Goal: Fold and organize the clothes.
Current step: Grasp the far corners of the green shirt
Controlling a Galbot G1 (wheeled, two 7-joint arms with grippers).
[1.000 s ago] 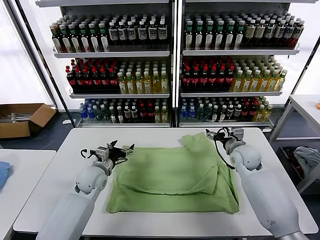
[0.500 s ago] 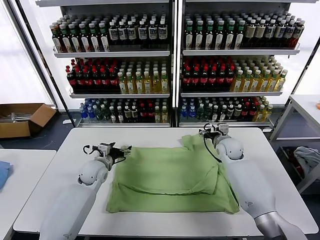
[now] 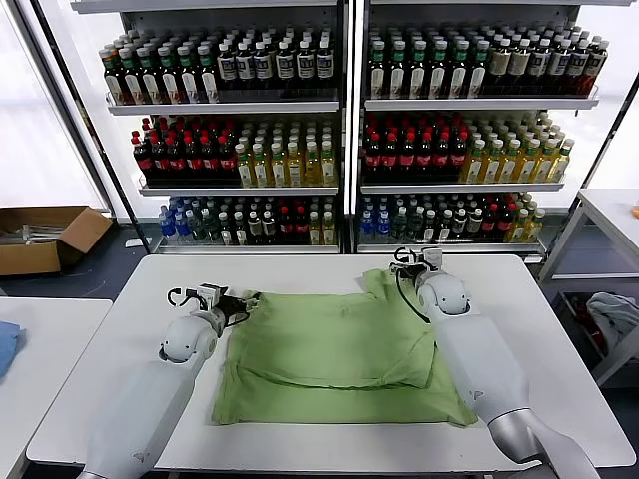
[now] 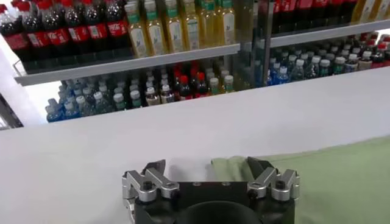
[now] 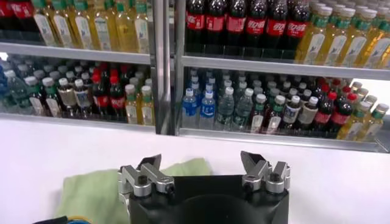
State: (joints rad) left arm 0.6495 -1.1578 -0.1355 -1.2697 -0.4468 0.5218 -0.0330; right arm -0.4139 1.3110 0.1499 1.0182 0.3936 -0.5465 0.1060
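The light green polo shirt (image 3: 339,354) lies partly folded on the white table (image 3: 300,271); its collar, buttons and print are hidden. My left gripper (image 3: 245,299) is open at the shirt's far left corner; in the left wrist view (image 4: 207,167) the green edge (image 4: 317,176) lies under one open finger. My right gripper (image 3: 404,257) is open at the shirt's far right corner, where a flap (image 3: 384,282) sticks out; in the right wrist view (image 5: 201,163) the green corner (image 5: 103,189) lies by one finger. Neither holds the fabric.
Shelves of bottles (image 3: 349,130) stand behind the table. A cardboard box (image 3: 45,238) sits on the floor at the left. A blue cloth (image 3: 6,344) lies on a side table at the left. A grey-blue bundle (image 3: 611,314) sits at the right.
Both arms have reached farther from me. The left gripper has moved to the shirt's far left corner, the right one inward to the far right flap. The shirt lies as before.
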